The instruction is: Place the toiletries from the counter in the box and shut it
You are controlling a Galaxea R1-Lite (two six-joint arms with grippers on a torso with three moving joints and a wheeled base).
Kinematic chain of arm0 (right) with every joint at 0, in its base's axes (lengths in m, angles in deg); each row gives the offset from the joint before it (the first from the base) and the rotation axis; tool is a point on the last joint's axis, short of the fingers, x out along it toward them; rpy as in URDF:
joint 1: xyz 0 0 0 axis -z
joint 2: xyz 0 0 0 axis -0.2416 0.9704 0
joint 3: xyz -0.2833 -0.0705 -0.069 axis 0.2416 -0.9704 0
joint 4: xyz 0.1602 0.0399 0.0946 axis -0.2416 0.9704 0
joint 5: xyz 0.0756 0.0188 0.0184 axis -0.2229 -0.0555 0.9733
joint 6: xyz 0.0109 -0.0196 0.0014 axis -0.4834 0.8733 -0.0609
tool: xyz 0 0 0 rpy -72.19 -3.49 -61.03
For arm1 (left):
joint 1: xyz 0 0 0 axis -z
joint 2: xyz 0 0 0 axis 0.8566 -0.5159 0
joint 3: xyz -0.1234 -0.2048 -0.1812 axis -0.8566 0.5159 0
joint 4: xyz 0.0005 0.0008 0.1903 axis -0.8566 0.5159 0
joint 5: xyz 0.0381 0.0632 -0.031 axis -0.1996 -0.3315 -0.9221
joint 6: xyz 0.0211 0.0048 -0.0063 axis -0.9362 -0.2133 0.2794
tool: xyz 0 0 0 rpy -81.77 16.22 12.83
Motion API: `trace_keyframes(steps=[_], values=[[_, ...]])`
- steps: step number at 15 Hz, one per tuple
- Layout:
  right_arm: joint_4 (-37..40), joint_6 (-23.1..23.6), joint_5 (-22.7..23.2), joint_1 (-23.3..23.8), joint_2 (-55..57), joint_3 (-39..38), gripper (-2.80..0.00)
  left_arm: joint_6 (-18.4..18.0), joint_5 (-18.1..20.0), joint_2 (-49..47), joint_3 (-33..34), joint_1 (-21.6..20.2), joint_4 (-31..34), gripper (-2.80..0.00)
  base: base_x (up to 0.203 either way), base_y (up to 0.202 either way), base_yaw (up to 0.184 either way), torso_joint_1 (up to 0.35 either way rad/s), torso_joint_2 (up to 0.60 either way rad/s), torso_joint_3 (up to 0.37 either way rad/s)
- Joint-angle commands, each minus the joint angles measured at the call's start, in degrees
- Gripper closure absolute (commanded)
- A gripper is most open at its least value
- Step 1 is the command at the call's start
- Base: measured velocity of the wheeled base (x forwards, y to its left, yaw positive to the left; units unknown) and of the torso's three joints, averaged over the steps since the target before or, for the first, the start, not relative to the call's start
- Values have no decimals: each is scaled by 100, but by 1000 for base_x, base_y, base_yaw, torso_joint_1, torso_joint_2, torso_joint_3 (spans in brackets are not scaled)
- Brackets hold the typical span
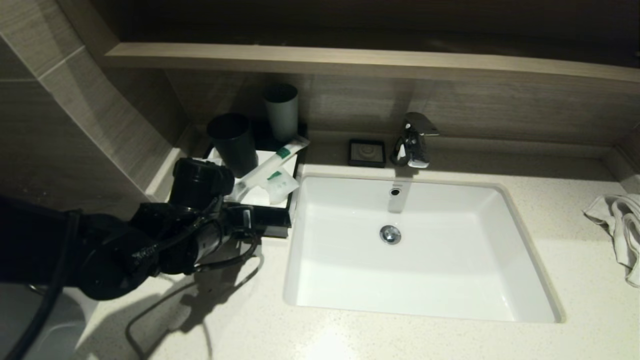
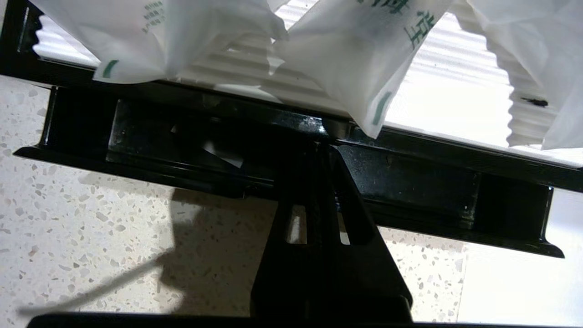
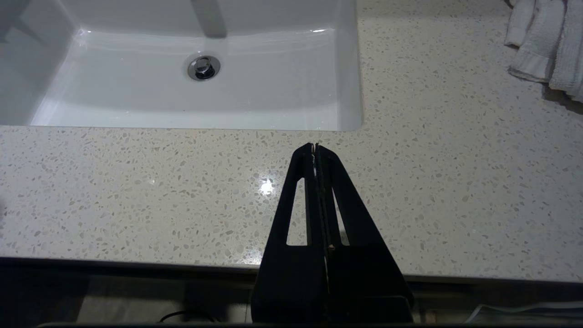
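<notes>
The black box (image 1: 274,222) stands on the counter (image 1: 380,335) left of the sink, its white ribbed panel facing up. Several white toiletries packets with green marks lie on that panel: a long thin one (image 1: 272,160) and a squarish pouch (image 1: 282,185). In the left wrist view the pouches (image 2: 360,59) hang over the panel's front rim. My left gripper (image 2: 319,146) is shut, its tips right at the middle of the box's black drawer front (image 2: 410,177); it also shows low at the box's front (image 1: 248,219). My right gripper (image 3: 314,146) is shut and empty above the counter's near edge.
A black tumbler (image 1: 232,142) and a grey tumbler (image 1: 281,111) stand at the box's back. A small black square dish (image 1: 367,152) and the faucet (image 1: 414,140) sit behind the white sink (image 1: 520,260). A white towel (image 1: 620,230) lies at the far right.
</notes>
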Motion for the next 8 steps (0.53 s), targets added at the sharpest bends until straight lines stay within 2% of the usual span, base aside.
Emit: trace_keyframes(steps=[1,8], values=[[0,-1,-4,0,0,0,0,9,-14,-3,27,-7,-33,0,0,0,0,0,0,0],[0,-1,5,0,0,0,0,15,2,41,416,1,8,0,0,0,0,0,0,0]])
